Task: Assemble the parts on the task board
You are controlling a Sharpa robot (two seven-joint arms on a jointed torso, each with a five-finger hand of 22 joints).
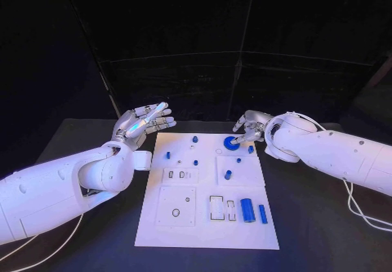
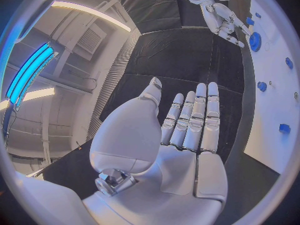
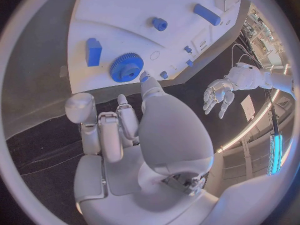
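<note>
Holding my right thumb at the blue gear [image 1: 231,143] upper centre, I judge it light, rigid, slick, best pinched by its toothed rim, left hand [image 1: 145,123] spread empty.

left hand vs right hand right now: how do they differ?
The left hand is raised beside the task board, off its left edge; the right hand reaches over the board's far end. The left hand's fingers are straight and spread, holding nothing; the right hand's fingers are partly curled, with the thumb tip at the blue gear; whether it grips the gear is unclear. Both are silver hands on white arms.
</note>
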